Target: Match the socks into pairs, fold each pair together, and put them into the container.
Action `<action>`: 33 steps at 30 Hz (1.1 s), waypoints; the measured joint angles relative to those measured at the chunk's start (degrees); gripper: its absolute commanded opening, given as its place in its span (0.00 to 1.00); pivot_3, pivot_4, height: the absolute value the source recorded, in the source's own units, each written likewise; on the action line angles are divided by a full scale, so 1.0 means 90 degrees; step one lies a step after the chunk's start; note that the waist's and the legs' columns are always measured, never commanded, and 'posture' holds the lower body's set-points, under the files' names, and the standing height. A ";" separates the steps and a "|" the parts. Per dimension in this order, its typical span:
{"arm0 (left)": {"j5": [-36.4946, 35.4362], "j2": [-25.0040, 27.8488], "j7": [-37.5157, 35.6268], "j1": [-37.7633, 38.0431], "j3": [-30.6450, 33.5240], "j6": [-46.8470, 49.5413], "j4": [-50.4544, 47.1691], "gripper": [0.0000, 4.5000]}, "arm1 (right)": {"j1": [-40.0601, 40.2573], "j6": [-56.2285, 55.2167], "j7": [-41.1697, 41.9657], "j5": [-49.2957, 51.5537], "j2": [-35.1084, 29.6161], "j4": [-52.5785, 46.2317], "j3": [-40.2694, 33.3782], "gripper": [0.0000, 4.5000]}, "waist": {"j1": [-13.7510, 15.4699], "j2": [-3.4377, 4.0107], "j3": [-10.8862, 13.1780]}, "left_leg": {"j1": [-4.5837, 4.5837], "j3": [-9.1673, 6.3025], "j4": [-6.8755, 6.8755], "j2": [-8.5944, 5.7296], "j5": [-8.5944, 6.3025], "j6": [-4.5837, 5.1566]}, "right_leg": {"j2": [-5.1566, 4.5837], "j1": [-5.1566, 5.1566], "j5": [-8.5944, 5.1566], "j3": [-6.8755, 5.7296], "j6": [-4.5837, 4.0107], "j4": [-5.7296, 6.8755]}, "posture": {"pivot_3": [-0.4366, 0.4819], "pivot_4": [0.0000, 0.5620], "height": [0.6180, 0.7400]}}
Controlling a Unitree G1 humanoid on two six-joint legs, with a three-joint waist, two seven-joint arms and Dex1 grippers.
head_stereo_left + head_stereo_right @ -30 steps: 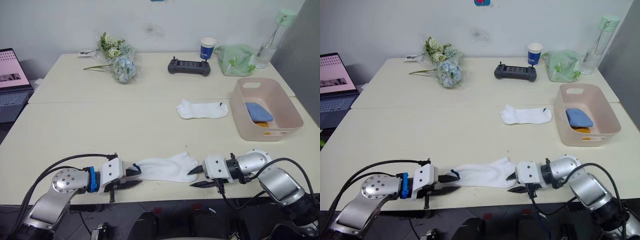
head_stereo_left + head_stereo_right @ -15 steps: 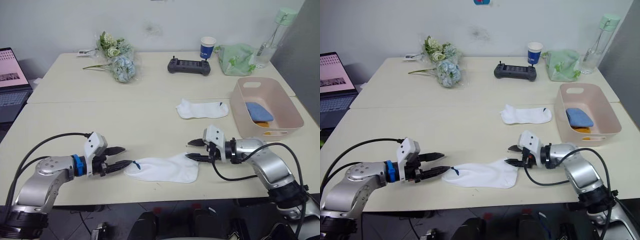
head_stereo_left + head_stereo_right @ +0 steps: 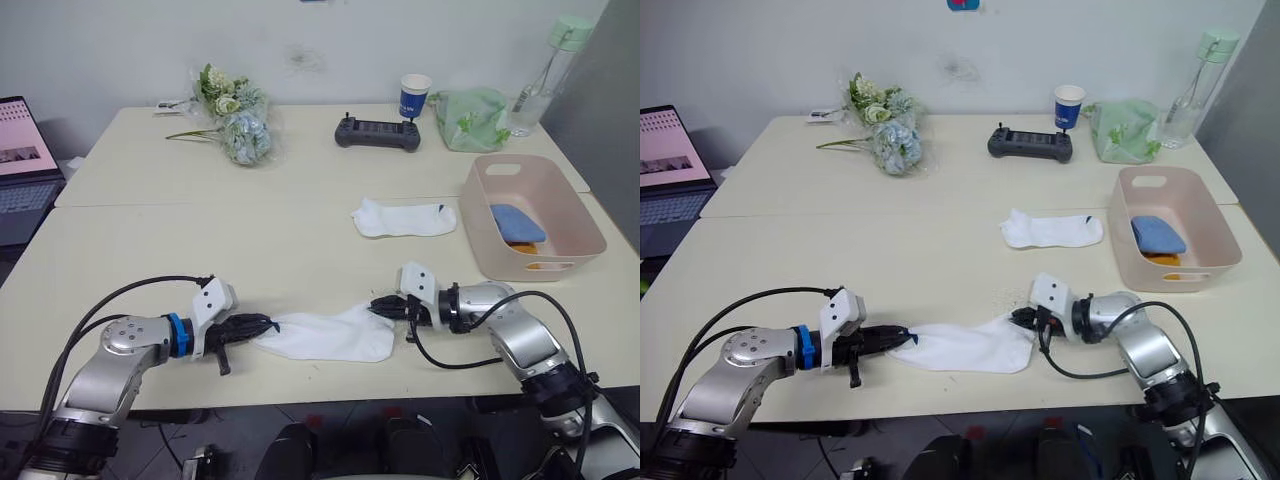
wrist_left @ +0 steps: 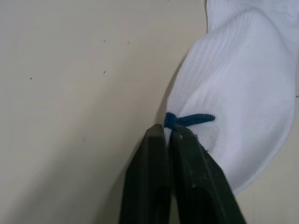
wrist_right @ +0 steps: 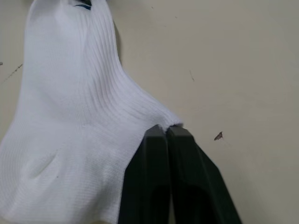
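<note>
Pinching opposite ends of a white sock [image 3: 325, 335] near the table's [image 3: 200, 250] front edge, left gripper [image 3: 262, 324] and right gripper [image 3: 378, 306] both clenched on it.

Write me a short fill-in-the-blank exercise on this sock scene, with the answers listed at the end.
1. Both grippers, the left gripper and the right gripper, pinch opposite ends of a ____ sock.
2. The blue sock lies inside the pink ____.
3. The second white sock lies flat on the ____, beside the basket.
4. The left wrist view shows a small ____ loop on the sock's edge.

Answers: white; basket; table; blue
</note>
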 measured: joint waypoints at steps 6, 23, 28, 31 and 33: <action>-0.0075 -0.0001 0.0024 -0.0071 0.0007 0.0281 -0.0003 0.00 | 0.0002 -0.0007 0.0032 0.0001 -0.0026 -0.0001 -0.0065 0.00 | 0.0000 0.0000 0.0000 | 0.0000 0.0000 0.0000 0.0000 0.0000 0.0000 | 0.0000 0.0000 0.0000 0.0000 0.0000 0.0000 | 0.48 0.27 1.00; -0.0233 -0.0069 0.0282 -0.0568 0.0103 0.1079 0.0134 0.28 | 0.0311 0.0406 -0.0351 0.0065 -0.0088 -0.0584 -0.0453 0.09 | -0.0002 0.0000 0.0000 | 0.0000 0.0000 0.0000 0.0000 0.0000 0.0000 | 0.0000 0.0000 0.0000 0.0001 0.0000 0.0001 | 0.48 0.27 1.00; -0.0232 0.0042 0.0248 -0.0515 0.0133 0.1080 0.0132 0.64 | 0.0309 0.0291 -0.0389 0.0058 -0.0128 -0.0594 -0.0539 0.45 | -0.0001 0.0000 0.0000 | -0.0001 -0.0001 0.0000 0.0000 0.0000 0.0000 | 0.0000 -0.0002 0.0000 0.0002 0.0000 0.0001 | 0.48 0.27 1.00; -0.0277 0.0140 0.0271 -0.0432 0.0370 0.1107 0.0122 0.70 | 0.0287 0.0234 -0.0370 0.0120 -0.0236 -0.0704 -0.0739 0.45 | -0.0001 0.0000 0.0000 | -0.0001 -0.0002 0.0000 0.0000 0.0000 0.0000 | 0.0000 -0.0002 0.0000 0.0001 0.0000 0.0001 | 0.48 0.27 1.00; -0.0381 0.0139 0.0291 -0.0433 0.0552 0.1112 0.0025 0.70 | 0.0241 0.0173 -0.0339 0.0187 -0.0259 -0.0875 -0.0774 0.45 | -0.0001 0.0000 0.0000 | -0.0001 -0.0003 0.0000 0.0002 0.0000 0.0000 | -0.0005 -0.0001 0.0000 0.0000 0.0000 0.0001 | 0.48 0.27 1.00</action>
